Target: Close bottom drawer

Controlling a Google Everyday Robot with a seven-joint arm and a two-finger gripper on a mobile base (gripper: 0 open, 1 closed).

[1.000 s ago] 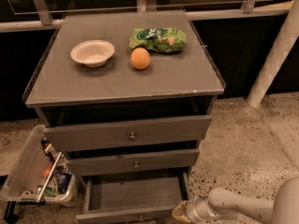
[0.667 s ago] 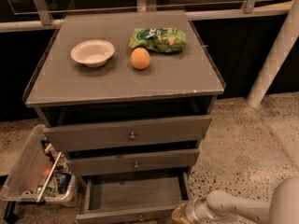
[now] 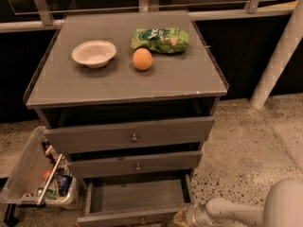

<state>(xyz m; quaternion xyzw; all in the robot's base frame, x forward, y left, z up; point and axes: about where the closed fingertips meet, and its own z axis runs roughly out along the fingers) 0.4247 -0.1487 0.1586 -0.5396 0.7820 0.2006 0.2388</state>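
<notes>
The bottom drawer (image 3: 137,197) of a grey-brown wooden cabinet is pulled out, showing its plain empty tray. Its front (image 3: 128,216) runs along the lower edge of the camera view, with a small knob (image 3: 142,220) barely visible. My gripper (image 3: 182,217) is at the drawer's right front corner, low in the view, at the end of my white arm (image 3: 236,212) that reaches in from the lower right. It seems to touch or sit just beside the drawer front.
The middle drawer (image 3: 135,164) and the top drawer (image 3: 130,135) stand slightly out. On the cabinet top lie a white bowl (image 3: 93,53), an orange (image 3: 142,59) and a green chip bag (image 3: 160,39). A clear plastic bin (image 3: 38,174) of clutter stands on the floor at left. A white post (image 3: 277,56) rises at right.
The view has not shifted, so the cabinet sits in the same place in the picture. The arm and gripper stay at the drawer's right front corner; the drawer looks as open as before.
</notes>
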